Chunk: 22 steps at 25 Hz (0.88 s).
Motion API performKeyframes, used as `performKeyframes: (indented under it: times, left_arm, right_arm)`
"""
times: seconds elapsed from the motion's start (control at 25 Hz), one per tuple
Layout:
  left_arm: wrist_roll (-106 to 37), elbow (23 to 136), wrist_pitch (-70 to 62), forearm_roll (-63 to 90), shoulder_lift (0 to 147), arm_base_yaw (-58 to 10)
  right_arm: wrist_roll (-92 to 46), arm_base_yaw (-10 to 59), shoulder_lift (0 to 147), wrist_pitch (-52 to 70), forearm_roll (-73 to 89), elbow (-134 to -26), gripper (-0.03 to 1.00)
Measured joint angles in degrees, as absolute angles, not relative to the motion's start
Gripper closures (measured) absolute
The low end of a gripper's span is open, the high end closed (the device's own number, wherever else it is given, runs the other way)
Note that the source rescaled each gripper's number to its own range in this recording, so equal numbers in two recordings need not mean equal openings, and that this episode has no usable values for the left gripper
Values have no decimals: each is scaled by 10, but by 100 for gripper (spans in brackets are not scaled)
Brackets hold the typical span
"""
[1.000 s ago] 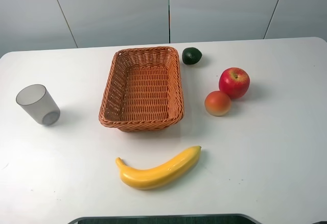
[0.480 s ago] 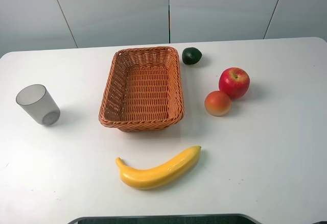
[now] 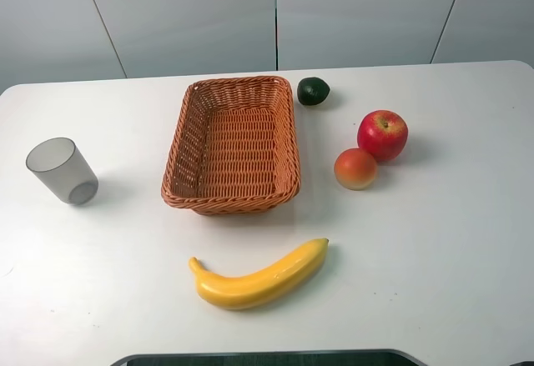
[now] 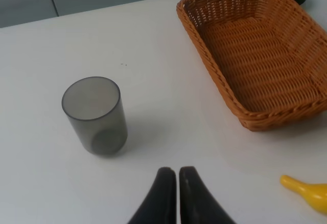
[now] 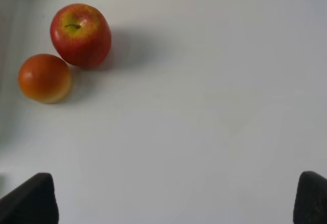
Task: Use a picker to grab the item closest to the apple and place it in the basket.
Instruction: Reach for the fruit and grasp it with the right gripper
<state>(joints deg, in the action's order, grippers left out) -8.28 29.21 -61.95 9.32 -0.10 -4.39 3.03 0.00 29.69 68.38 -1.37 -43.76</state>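
Observation:
A red apple (image 3: 383, 135) sits right of the woven basket (image 3: 233, 143); the right wrist view also shows the apple (image 5: 80, 34). An orange-red round fruit (image 3: 355, 168) rests against its near-left side, and the same fruit (image 5: 44, 78) appears in the right wrist view. My right gripper (image 5: 176, 198) stands open, well short of both fruits, fingers (image 5: 31, 198) spread wide. My left gripper (image 4: 173, 191) is shut with nothing in it, near the grey cup (image 4: 95, 115), the basket (image 4: 258, 51) beyond. Neither gripper shows in the exterior high view.
A dark green lime-like fruit (image 3: 313, 91) lies off the basket's far right corner. A yellow banana (image 3: 260, 278) lies in front of the basket. A translucent grey cup (image 3: 62, 171) stands at the left. The white table (image 3: 450, 249) ends close behind the basket.

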Motion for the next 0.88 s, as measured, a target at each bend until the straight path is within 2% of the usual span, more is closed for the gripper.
performKeyframes:
  times: [0.2,0.48,0.72,0.88]
  left_arm:
    - [-83,292,-620,93,-1,-44]
    - [-83,292,-620,93,-1,-44]
    - [-83,292,-620,93,-1,-44]
    - [-83,292,-620,93,-1,-44]
  right_arm:
    - [93,27,442,659,-11,-457,-3]
    - [215,160,653,621,-70,-485,-3]
    - [359,260,746,559,-95,-489,-3]
    - [459,302,779,524,-143,-489,-3]
